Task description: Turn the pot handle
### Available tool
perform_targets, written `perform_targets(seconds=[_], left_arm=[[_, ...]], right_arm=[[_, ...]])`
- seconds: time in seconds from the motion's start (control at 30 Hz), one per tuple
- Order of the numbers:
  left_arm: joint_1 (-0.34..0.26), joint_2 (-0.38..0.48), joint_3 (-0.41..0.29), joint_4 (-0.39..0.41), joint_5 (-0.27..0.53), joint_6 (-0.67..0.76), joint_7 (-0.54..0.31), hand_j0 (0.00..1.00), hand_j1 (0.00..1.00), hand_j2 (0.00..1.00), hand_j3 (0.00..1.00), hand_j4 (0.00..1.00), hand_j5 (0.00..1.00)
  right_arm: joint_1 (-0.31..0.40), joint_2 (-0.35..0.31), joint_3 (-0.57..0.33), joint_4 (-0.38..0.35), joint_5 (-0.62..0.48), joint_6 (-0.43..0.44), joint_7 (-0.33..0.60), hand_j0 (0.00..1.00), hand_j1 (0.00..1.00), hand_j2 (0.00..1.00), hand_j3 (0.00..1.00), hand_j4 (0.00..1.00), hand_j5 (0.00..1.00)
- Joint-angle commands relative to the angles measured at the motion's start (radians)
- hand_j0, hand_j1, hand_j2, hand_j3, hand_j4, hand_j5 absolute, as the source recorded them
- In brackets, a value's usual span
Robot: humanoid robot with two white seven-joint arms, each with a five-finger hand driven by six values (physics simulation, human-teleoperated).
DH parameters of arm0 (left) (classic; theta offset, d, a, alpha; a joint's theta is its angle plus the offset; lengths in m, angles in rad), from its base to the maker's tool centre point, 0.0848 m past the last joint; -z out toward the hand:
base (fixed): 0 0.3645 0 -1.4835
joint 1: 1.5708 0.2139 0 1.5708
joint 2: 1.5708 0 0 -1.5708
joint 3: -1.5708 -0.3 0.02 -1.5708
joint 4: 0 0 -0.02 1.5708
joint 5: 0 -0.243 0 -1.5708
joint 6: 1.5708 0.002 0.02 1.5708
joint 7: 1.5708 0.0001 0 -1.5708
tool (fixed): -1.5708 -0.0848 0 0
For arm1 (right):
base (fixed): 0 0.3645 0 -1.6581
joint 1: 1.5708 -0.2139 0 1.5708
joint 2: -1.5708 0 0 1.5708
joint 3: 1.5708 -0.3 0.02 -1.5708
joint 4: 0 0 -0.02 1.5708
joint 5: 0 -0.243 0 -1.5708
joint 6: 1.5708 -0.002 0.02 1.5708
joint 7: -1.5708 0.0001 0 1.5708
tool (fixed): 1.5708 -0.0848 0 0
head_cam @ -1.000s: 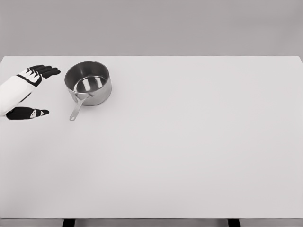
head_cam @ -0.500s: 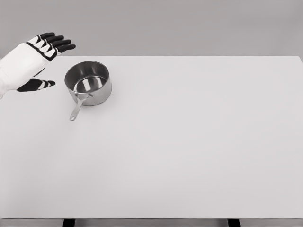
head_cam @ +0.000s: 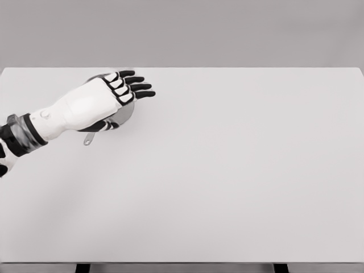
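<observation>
Left hand (head_cam: 108,99) with fingers (head_cam: 139,87) extended and spread wide, holding nothing, held over steel pot (head_cam: 126,112), mostly hiding it, handle (head_cam: 89,138) tip protruding below, white table (head_cam: 227,170).

I see my left hand (head_cam: 108,99), fingers spread, covering the pot (head_cam: 126,111) (upper left), handle (head_cam: 89,138) poking out below.

Left hand (head_cam: 105,102) white shell; black fingers w/ white segments; dark wrist band.

pot (head_cam: 126,114): mostly hidden behind left robot hand (head_cam: 105,101) | handle (head_cam: 89,139): only tip visible | forearm: cut by left edge
</observation>
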Motion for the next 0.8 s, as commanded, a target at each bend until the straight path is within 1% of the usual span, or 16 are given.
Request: perform_targets(seconds=[0.0, 0.1, 0.17, 0.2, 0.23, 0.37, 0.4, 0.43, 0.47, 0.5, 0.77], left_arm=[[0.000, 0.000, -0.060, -0.001, 0.002, 0.002, 0.000, 1.00, 1.00, 1.00, 1.00, 1.00, 1.00], [-0.009, 0.003, -0.086, 0.005, -0.013, 0.002, -0.001, 1.00, 1.00, 1.00, 1.00, 1.00, 1.00], [-0.011, 0.003, -0.109, 0.005, -0.016, 0.031, -0.001, 1.00, 1.00, 1.00, 1.00, 1.00, 1.00], [-0.021, 0.004, -0.118, 0.008, -0.028, 0.055, -0.001, 1.00, 1.00, 1.00, 1.00, 1.00, 1.00], [-0.023, 0.003, -0.123, 0.015, -0.062, 0.086, -0.001, 1.00, 1.00, 1.00, 1.00, 1.00, 1.00], [-0.028, 0.003, -0.124, 0.030, -0.090, 0.115, -0.001, 1.00, 1.00, 1.00, 1.00, 1.00, 1.00], [-0.028, 0.001, -0.124, 0.047, -0.093, 0.120, -0.001, 1.00, 1.00, 1.00, 1.00, 1.00, 1.00], [-0.032, 0.001, -0.129, 0.064, -0.107, 0.151, -0.001, 1.00, 1.00, 1.00, 1.00, 1.00, 1.00], [-0.038, 0.001, -0.149, 0.065, -0.122, 0.172, -0.001, 1.00, 1.00, 1.00, 1.00, 1.00, 1.00], [-0.043, 0.001, -0.160, 0.065, -0.125, 0.192, -0.001, 1.00, 1.00, 1.00, 1.00, 1.00, 1.00], [-0.043, 0.001, -0.167, 0.097, -0.134, 0.273, -0.001, 1.00, 1.00, 1.00, 1.00, 1.00, 1.00]], right_arm=[[0.000, 0.000, 0.000, 0.000, 0.000, 0.000, 0.000, 1.00, 1.00, 1.00, 1.00, 1.00, 1.00], [0.000, 0.000, 0.000, 0.000, 0.000, 0.000, 0.000, 1.00, 1.00, 1.00, 1.00, 1.00, 1.00], [0.000, 0.000, 0.000, 0.000, 0.000, 0.000, 0.000, 1.00, 1.00, 1.00, 1.00, 1.00, 1.00], [0.000, 0.000, 0.000, 0.000, 0.000, 0.000, 0.000, 1.00, 1.00, 1.00, 1.00, 1.00, 1.00], [0.000, 0.000, 0.000, 0.000, 0.000, 0.000, 0.000, 1.00, 1.00, 1.00, 1.00, 1.00, 1.00], [0.000, 0.000, 0.000, 0.000, 0.000, 0.000, 0.000, 1.00, 1.00, 1.00, 1.00, 1.00, 1.00], [0.000, 0.000, 0.000, 0.000, 0.000, 0.000, 0.000, 1.00, 1.00, 1.00, 1.00, 1.00, 1.00], [0.000, 0.000, 0.000, 0.000, 0.000, 0.000, 0.000, 1.00, 1.00, 1.00, 1.00, 1.00, 1.00], [0.000, 0.000, 0.000, 0.000, 0.000, 0.000, 0.000, 1.00, 1.00, 1.00, 1.00, 1.00, 1.00], [0.000, 0.000, 0.000, 0.000, 0.000, 0.000, 0.000, 1.00, 1.00, 1.00, 1.00, 1.00, 1.00], [0.000, 0.000, 0.000, 0.000, 0.000, -0.001, 0.000, 1.00, 1.00, 1.00, 1.00, 1.00, 1.00]])
